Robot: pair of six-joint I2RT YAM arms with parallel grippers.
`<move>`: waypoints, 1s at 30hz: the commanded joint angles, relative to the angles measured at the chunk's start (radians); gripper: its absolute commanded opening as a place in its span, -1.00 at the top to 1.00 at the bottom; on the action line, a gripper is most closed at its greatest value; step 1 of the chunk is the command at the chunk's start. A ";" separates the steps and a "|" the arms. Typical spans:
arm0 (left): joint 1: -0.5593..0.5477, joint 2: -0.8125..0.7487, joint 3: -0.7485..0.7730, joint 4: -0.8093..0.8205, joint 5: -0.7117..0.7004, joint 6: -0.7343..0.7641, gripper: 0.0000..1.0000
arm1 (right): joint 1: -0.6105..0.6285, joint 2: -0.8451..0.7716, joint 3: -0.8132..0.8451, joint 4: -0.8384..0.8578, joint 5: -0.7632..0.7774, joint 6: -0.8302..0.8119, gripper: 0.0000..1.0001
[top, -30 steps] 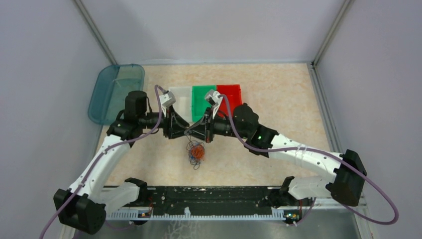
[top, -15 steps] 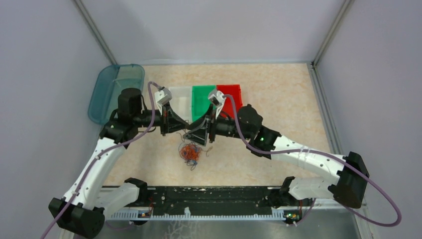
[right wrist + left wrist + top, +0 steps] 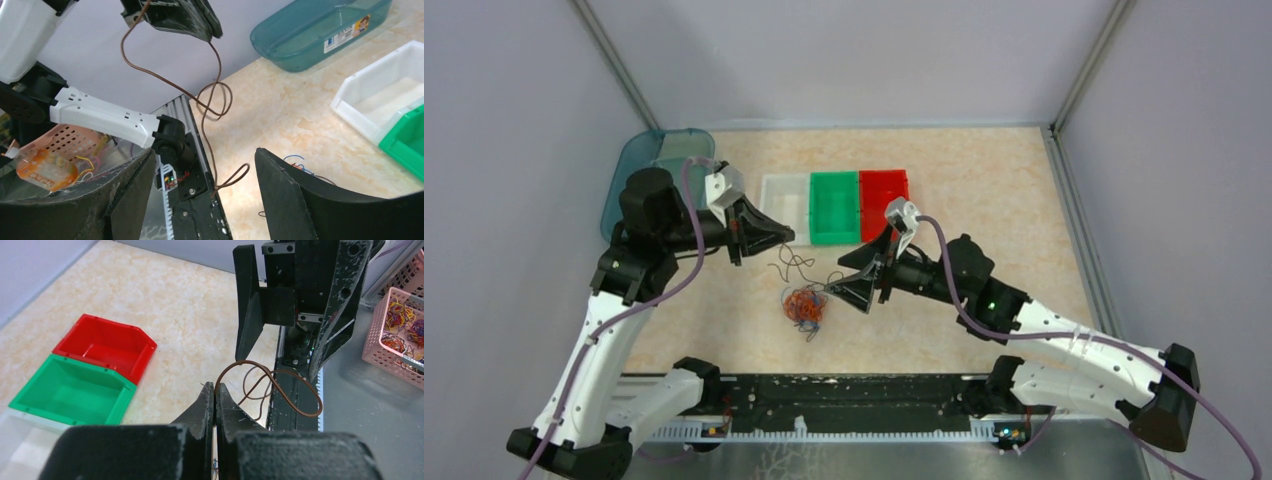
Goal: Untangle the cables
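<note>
My left tool (image 3: 786, 237) is clamping shut on one end of a brown cable (image 3: 242, 362), holding it in the air. Its loops are dangling toward 5 o'clock. My right tool (image 3: 834, 290) is standing with jaws apart, the cable's tail hanging in the gap ungripped. The cable clump (image 3: 804, 305) is lying mid-surface (image 3: 984, 180). The white bin (image 3: 784, 205), green bin (image 3: 834, 205) and red bin (image 3: 884, 190) are sitting side by side at its 12 o'clock, and the teal tub (image 3: 649, 160) is hugging the 10 o'clock edge. Bare surface is stretching toward the 2 o'clock edge.
</note>
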 commanded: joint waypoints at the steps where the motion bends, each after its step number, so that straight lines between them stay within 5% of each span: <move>1: -0.003 -0.010 0.057 -0.028 -0.012 0.041 0.99 | -0.007 -0.015 -0.008 0.017 0.054 -0.030 -0.47; 14: -0.004 0.134 0.023 0.055 -0.625 0.143 0.99 | -0.014 0.050 -0.021 -0.100 0.415 -0.014 -0.47; 24: -0.002 0.295 -0.116 0.407 -0.909 0.226 0.99 | -0.024 -0.032 -0.040 -0.209 0.643 0.012 -0.45; 30: -0.002 0.423 -0.131 0.466 -1.001 0.267 0.99 | -0.030 -0.055 -0.028 -0.235 0.674 0.017 -0.44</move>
